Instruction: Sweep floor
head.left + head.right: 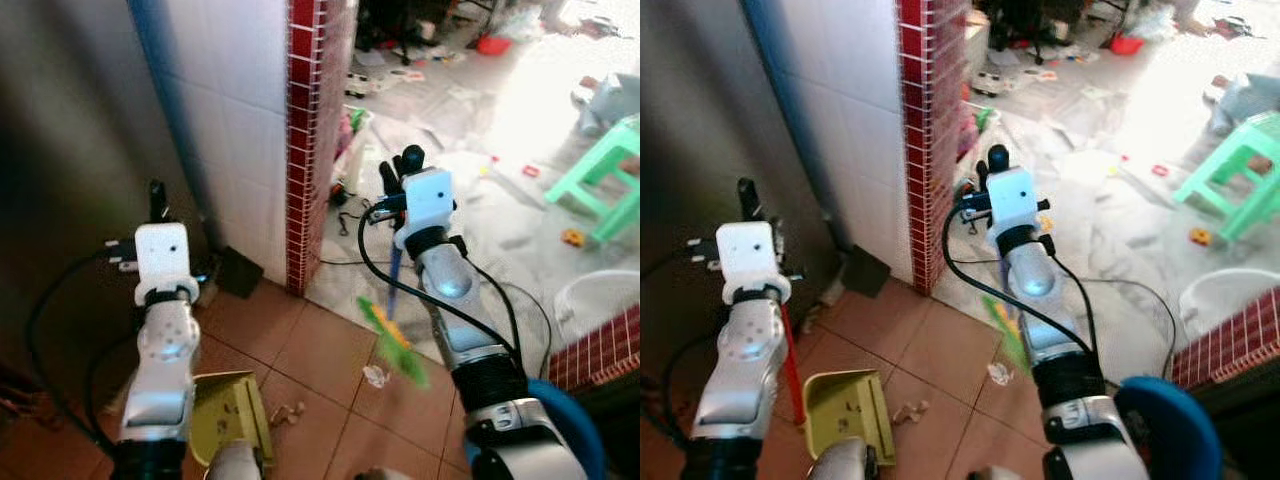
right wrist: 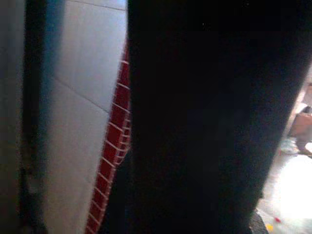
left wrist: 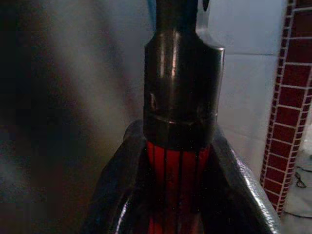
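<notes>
Gripped in the left gripper (image 3: pixel 180 195) is the red handle (image 1: pixel 790 365) of a dustpan (image 1: pixel 848 412); in the left wrist view the black fingers (image 3: pixel 122 195) are closed around the red shaft just below its dark cap. The yellow-green dustpan is held low over the brown floor tiles (image 1: pixel 930 340), close in front of the robot, and a few bits of debris can be made out in its tray. The right gripper (image 1: pixel 400 180) is raised at the corner of the red-tiled pillar (image 1: pixel 305 140), and a broom (image 1: pixel 393 340) with a blue shaft and green and yellow bristles hangs below it; whether those fingers are clenched on the shaft cannot be told, since the right wrist view is dark.

Near the dustpan's edge a small heap of crumbs (image 1: pixel 908 410) lies on the brown tiles, and a crumpled scrap of wrapper (image 1: pixel 998 374) lies just beside the broom's bristles. Neither is yet in the pan. Beyond the pillar, the pale floor (image 1: pixel 480 190) is strewn with papers, small toys and litter as far as the green stool (image 1: pixel 605 175).

By this showing the sweeping is judged to be at an early stage: a little has been collected, the near scraps remain to be gathered, and the far room is largely untouched.
</notes>
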### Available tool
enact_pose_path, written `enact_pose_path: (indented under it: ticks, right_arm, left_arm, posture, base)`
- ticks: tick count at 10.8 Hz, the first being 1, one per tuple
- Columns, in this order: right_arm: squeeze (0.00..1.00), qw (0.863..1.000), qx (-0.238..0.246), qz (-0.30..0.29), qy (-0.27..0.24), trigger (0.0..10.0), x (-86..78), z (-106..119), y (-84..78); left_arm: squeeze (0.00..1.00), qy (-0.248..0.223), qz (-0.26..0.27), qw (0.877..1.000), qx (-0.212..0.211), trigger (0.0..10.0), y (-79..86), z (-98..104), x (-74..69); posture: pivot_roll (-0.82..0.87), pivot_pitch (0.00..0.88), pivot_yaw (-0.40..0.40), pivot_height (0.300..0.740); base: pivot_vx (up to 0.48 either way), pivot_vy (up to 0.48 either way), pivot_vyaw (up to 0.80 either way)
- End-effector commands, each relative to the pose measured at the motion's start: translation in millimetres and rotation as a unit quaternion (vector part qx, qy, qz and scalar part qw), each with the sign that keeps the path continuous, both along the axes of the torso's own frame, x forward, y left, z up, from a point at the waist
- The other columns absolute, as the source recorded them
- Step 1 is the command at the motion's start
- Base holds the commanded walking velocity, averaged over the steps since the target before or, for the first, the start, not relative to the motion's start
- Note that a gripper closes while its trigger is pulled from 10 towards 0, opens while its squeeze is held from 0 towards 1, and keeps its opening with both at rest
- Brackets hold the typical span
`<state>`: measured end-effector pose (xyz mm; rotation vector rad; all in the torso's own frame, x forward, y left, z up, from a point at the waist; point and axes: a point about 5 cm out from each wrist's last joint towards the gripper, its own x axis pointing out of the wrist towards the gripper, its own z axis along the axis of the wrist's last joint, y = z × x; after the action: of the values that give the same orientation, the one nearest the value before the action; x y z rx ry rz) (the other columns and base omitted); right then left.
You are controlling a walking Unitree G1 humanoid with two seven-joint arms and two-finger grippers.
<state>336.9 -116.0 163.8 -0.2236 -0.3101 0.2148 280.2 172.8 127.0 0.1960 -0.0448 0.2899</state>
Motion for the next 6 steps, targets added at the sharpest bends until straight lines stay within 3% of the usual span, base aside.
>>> enact_pose_path:
  ticks: [1, 6]
  right_arm:
    - [0.0, 0.999, -0.023, -0.002, -0.031, 10.0, 1.6, 11.8, -0.5]
    - [0.0, 0.999, -0.036, -0.013, -0.021, 10.0, -3.3, 1.3, -2.0]
  left_arm:
    - [0.0, -0.019, -0.002, 1.0, 0.009, 10.0, -0.5, 9.0, 3.3]
    - [0.0, -0.019, -0.004, 1.0, 0.004, 10.0, -3.4, 11.1, 8.9]
  posture:
    - [-0.04, 0.038, -0.044, 0.74]
    - [-0.03, 0.044, -0.068, 0.74]
  base:
    - [0.0, 0.0, 0.0]
    - [0.0, 0.0, 0.76]
